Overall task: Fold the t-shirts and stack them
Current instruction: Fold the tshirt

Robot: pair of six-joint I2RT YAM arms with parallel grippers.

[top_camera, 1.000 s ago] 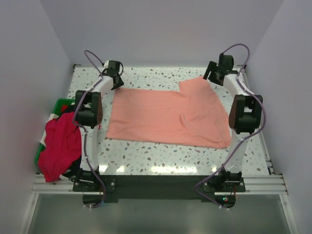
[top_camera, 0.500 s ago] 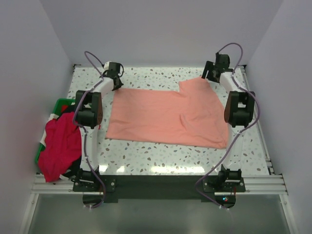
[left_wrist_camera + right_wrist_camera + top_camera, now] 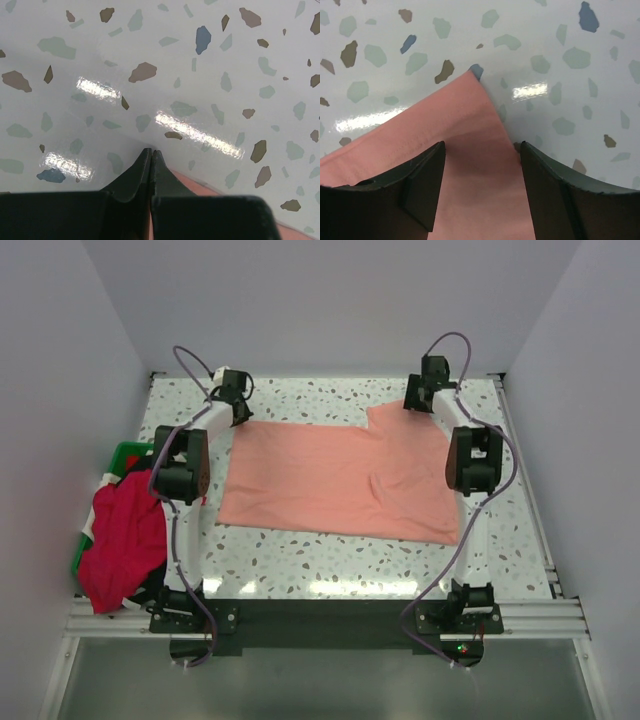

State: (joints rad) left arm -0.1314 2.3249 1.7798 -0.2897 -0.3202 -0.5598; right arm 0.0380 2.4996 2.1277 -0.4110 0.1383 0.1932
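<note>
A salmon-pink t-shirt point(image 3: 340, 480) lies spread flat across the middle of the table. My left gripper point(image 3: 240, 408) sits at its far left corner. In the left wrist view the gripper point(image 3: 151, 151) is shut, with a sliver of pink cloth point(image 3: 189, 184) between and beside the fingers. My right gripper point(image 3: 413, 400) is at the shirt's far right corner. There it stands open point(image 3: 482, 145), its fingers astride the pink corner point(image 3: 465, 120) without pinching it. A crimson red t-shirt point(image 3: 125, 535) hangs over the bin on the left.
The green bin point(image 3: 125, 452) stands off the table's left edge, with the red shirt draped over it and dark cloth point(image 3: 150, 588) below. The speckled tabletop point(image 3: 330, 395) runs behind the shirt to the back wall. White walls close in on both sides.
My left gripper has shut at the shirt's far left corner. My right arm has swung left, bringing its gripper over the far right corner, and its jaws have narrowed slightly.
</note>
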